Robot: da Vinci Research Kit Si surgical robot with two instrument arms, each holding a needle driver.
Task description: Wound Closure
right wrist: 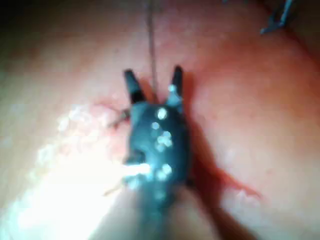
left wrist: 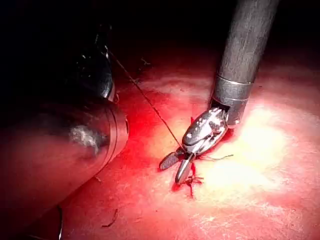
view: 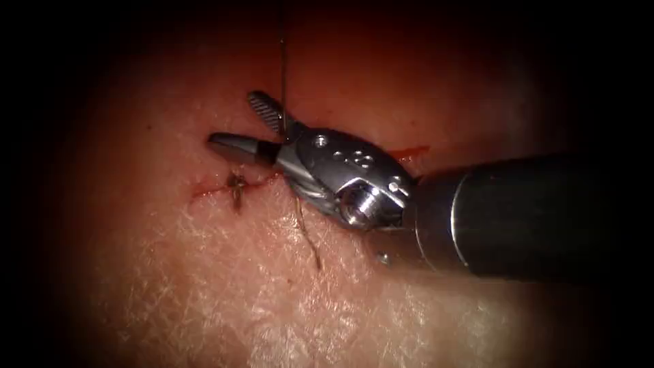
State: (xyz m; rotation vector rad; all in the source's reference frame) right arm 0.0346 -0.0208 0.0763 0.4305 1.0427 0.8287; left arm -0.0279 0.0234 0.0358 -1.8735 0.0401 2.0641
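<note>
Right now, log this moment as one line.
right pincer: open, astride taut thread, holding nothing | knot: on cut | cut thread end: on tissue

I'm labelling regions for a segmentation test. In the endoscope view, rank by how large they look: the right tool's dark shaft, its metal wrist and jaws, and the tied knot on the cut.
1. Dark shaft, though it lies nearest the camera.
2. Right tool's wrist and open jaws.
3. Knot, far smallest.

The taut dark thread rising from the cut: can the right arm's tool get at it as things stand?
Probably yes. The right arm's silver tool has its jaws open, with the taut dark thread running between them near their hinge; nothing lies between.
</note>
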